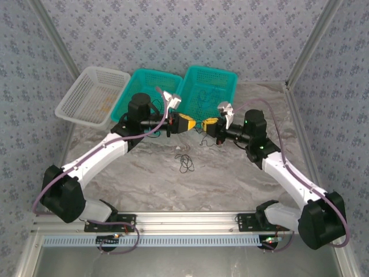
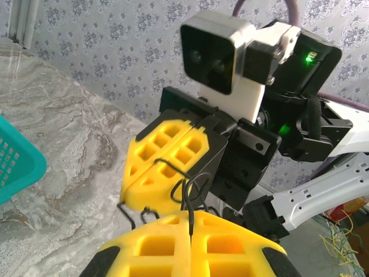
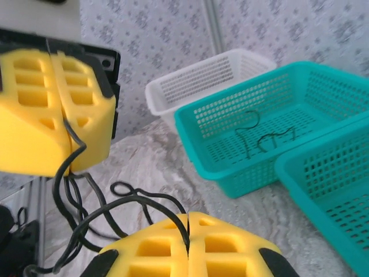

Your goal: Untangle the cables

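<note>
Across the top view, a grey marbled table (image 1: 144, 179), with a white basket (image 1: 92, 95) at upper left, one teal basket (image 1: 147, 86) beside it and a second teal basket (image 1: 210, 83) at upper centre. At frame centre, just below the baskets, left claw (image 1: 190, 123) and right claw (image 1: 205, 124) tip to tip, both clenched, each pinching a black strand of the cables (image 3: 60, 173) in the seam of its yellow pads (image 3: 34, 115). Below the claws, loose dark loops (image 1: 185, 163) on the table, and in the right wrist view one more black wire (image 3: 259, 135) inside the teal basket next to the white one.
</note>
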